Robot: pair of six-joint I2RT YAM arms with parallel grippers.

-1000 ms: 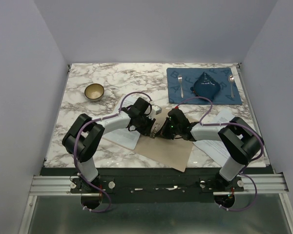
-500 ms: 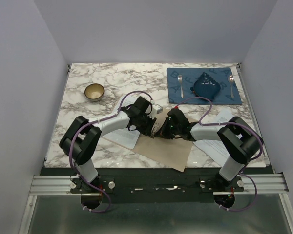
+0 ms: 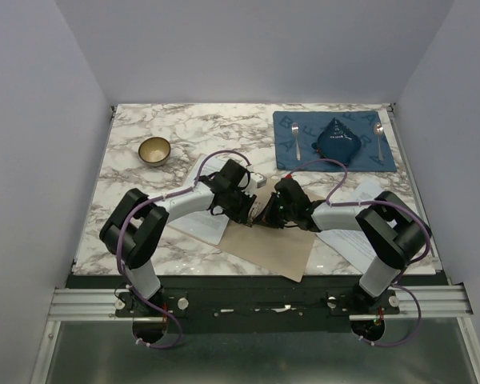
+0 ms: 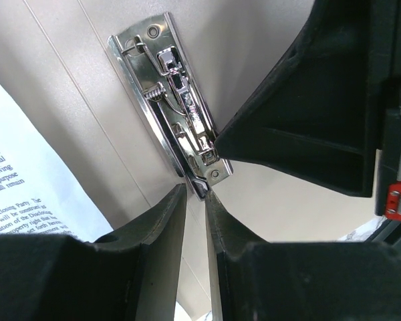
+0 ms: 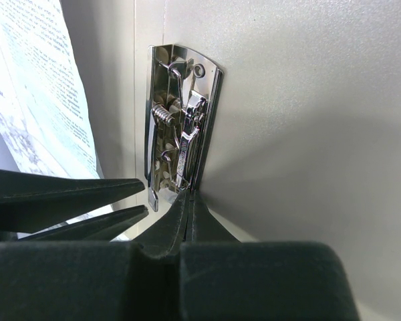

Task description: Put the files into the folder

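The tan folder [image 3: 276, 240] lies open on the table's near middle, with its metal clip [image 4: 177, 114] on the inner spine, also seen in the right wrist view [image 5: 177, 134]. My left gripper [image 4: 195, 192] is closed to a narrow gap on the clip's end tab. My right gripper [image 5: 189, 197] is shut, its tips against the clip's lever from the other side. Both grippers meet over the clip in the top view [image 3: 260, 212]. One printed white file [image 3: 200, 226] lies under the left arm on the folder's left half and also shows in the left wrist view [image 4: 27, 194]. Another sheet [image 3: 362, 192] lies to the right.
A blue placemat [image 3: 334, 140] at the back right holds a folded dark napkin [image 3: 338, 140], a fork [image 3: 295, 140] and a spoon [image 3: 379, 136]. A small bowl [image 3: 154, 150] stands at the back left. The two arms cross the table's middle.
Both grippers stay at the clip. The left arm's elbow has shifted slightly; nothing else has visibly moved.
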